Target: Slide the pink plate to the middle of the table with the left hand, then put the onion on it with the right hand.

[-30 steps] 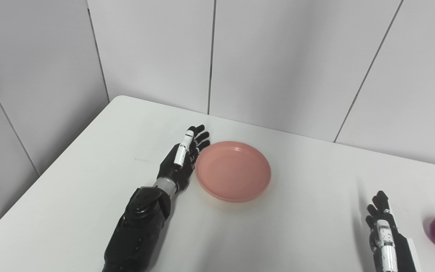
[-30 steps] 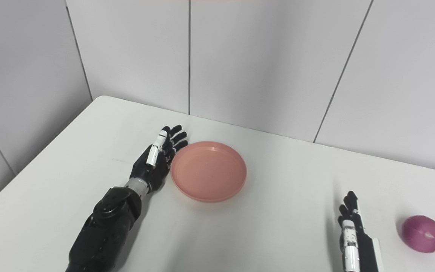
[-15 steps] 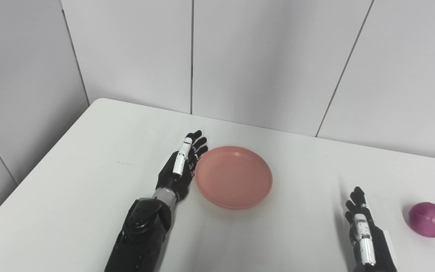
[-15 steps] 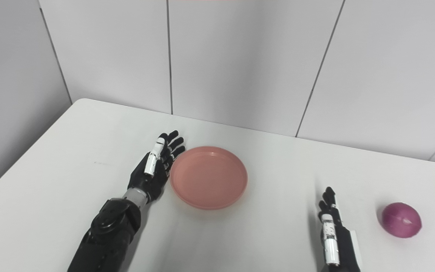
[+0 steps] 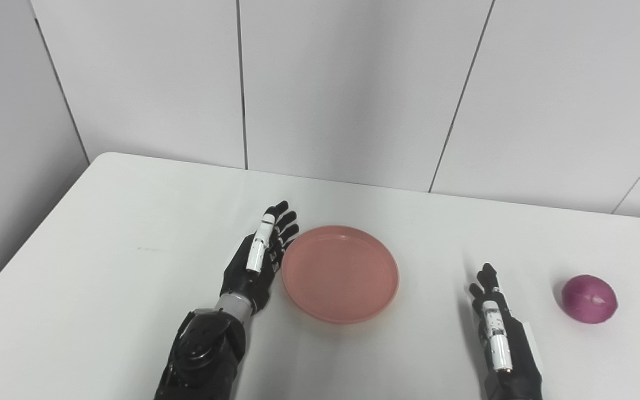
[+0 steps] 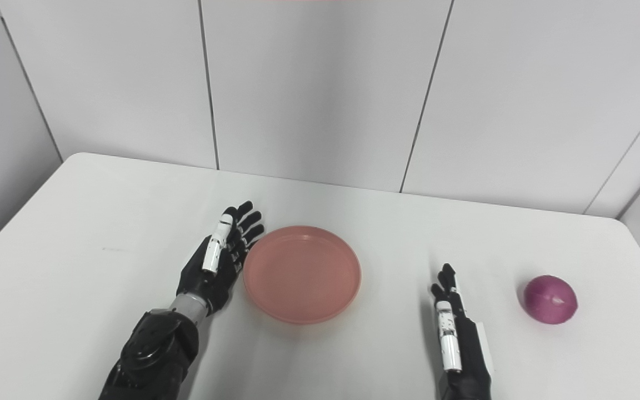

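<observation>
In the left eye view, the pink plate (image 5: 340, 273) sat flat near the middle of the white table (image 5: 103, 261). The left hand (image 5: 256, 261) stood on its edge right beside the plate's left rim. It may have been touching the rim, but I could not tell for sure. Its fingers (image 5: 282, 222) were straight and a little spread, and they held nothing. The plate lay to the right of this palm, so a push would send it to the right. The plate already looked close to the middle, so I think the sliding step was about done.

The onion (image 5: 589, 299) lay far on the right side of the table, with nothing on it or around it. The right hand (image 5: 496, 322) was between the plate and the onion, and it was nearer the onion. Its fingers pointed away from the robot, straight and close together, and they held nothing. The onion lay to the right of those fingers, apart from them. It was round, just a bit wider than tall.

In the right eye view, the same things showed. The left hand (image 6: 214, 261) was just beside the plate's (image 6: 302, 273) left rim. The right hand (image 6: 452, 328) was empty, and the onion (image 6: 550, 299) sat off to its right. The right hand was much nearer the onion than the left hand was. I think the right hand would need to go sideways to the right to reach the onion.
</observation>
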### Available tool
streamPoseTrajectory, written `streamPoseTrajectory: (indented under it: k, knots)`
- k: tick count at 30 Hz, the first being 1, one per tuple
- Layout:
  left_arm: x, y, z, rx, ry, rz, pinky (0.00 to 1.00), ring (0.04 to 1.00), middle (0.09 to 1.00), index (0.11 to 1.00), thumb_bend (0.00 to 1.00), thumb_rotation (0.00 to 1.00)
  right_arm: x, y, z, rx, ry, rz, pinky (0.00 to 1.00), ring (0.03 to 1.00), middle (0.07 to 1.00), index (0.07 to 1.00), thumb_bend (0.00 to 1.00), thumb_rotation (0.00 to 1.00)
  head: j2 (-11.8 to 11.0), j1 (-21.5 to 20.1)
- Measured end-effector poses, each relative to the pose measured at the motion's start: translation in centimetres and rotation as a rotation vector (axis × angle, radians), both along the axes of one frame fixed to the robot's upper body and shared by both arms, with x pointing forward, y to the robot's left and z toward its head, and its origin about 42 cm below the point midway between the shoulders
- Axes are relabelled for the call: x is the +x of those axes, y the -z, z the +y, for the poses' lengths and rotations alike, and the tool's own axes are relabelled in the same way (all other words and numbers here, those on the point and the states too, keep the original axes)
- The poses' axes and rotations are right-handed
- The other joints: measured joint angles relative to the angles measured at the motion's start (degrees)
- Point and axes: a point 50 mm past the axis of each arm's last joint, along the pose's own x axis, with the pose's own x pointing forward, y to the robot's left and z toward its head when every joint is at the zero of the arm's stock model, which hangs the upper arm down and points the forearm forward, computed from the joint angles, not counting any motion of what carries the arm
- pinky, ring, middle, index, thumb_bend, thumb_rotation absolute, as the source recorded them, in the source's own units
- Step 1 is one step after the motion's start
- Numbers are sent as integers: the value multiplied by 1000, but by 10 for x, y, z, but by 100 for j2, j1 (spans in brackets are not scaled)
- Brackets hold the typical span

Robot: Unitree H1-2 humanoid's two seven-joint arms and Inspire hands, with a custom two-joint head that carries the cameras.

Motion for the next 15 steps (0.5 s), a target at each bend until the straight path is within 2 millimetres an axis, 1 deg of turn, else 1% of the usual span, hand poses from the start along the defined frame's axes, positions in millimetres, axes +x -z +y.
streamPoseTrajectory:
  k: [1, 3, 7, 11, 15]
  knots:
    - [-1, -1, -2, -3, 3, -2, 911, 934, 945, 921, 435, 1000, 0, 0, 1, -7, -1, 0, 998, 965, 982, 994, 217, 1000, 44, -122]
    - [-2, -1, -6, -3, 10, -4, 914, 935, 947, 920, 439, 1000, 1, -1, 3, -13, -3, -2, 1000, 965, 983, 994, 209, 1000, 53, -141]
    - [-5, 1, -10, -6, 28, 6, 922, 945, 952, 928, 450, 1000, 2, -2, 9, -11, -2, -8, 1000, 957, 975, 987, 218, 1000, 123, -360]
    - [-9, 5, -10, -6, 43, 17, 935, 954, 958, 931, 466, 1000, 2, -2, 13, 0, 4, -8, 1000, 952, 972, 987, 218, 1000, 123, -360]
    - [-10, 5, -11, -6, 54, 16, 919, 938, 943, 915, 450, 1000, 2, -2, 15, -1, 11, -8, 985, 948, 968, 982, 222, 1000, 132, -395]
